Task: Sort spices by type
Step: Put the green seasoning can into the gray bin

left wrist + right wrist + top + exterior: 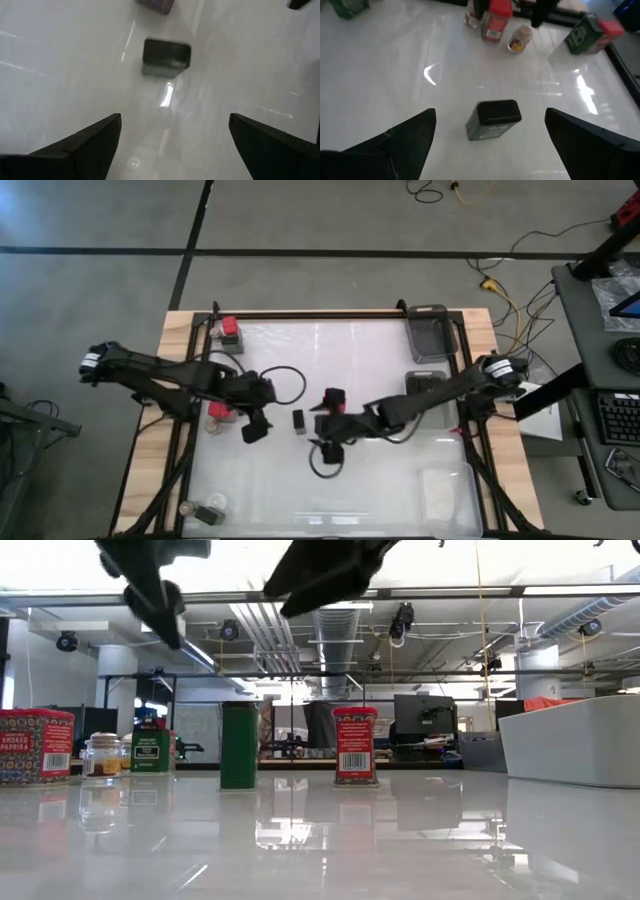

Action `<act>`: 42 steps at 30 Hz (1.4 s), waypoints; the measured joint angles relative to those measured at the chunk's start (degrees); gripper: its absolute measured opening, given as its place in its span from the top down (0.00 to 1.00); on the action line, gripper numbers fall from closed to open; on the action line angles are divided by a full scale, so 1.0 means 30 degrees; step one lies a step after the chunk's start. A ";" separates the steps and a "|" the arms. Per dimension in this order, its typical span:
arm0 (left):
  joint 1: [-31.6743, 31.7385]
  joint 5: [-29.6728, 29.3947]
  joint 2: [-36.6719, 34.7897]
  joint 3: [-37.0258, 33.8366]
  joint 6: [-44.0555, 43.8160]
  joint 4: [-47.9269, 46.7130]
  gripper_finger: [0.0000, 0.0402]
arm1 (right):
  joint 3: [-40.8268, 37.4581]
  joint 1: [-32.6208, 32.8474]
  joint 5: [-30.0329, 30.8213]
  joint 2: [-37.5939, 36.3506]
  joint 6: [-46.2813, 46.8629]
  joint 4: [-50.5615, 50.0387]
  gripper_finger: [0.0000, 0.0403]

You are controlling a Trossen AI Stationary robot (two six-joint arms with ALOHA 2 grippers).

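My left gripper point(256, 429) hangs open above the glossy white table point(380, 370), holding nothing. Straight ahead, between it and my open, empty right gripper point(328, 430), stands the small dark rectangular spice tin point(299, 421), upright and untouched. Its broad face is square to my left fingers point(85, 145). My right gripper looks nearer to it.

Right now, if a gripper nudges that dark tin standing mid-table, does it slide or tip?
The dark tin stands upright, taller than wide, so a high push probably tips it. The glossy tabletop looks slick, so a low push likely slides it. Its flat, boxy sides look rigid and shouldn't roll.
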 joint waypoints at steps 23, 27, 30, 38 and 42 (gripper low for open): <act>-0.1221 -0.0785 -0.3666 -0.4465 -0.1397 0.5931 0.12 | 0.2284 -0.2095 -0.5742 0.2567 -0.0983 0.2434 0.09; -0.1767 -0.2232 -0.3647 -0.4485 -0.0885 0.5918 0.12 | 0.2291 -0.2667 -0.6207 0.3115 -0.1295 0.3509 0.09; -0.1872 -0.2430 -0.3648 -0.4507 -0.0818 0.5923 0.12 | 0.2270 -0.3079 -0.6578 0.3584 -0.1115 0.3267 0.09; -0.1872 -0.2798 -0.3603 -0.5436 -0.0798 0.6563 0.12 | 0.2261 -0.3926 -0.7716 0.3926 -0.0857 0.1474 0.09; -0.1872 -0.2805 -0.3578 -0.6065 -0.0847 0.7191 0.12 | 0.2262 -0.3989 -0.7769 0.4056 -0.1576 0.1209 0.09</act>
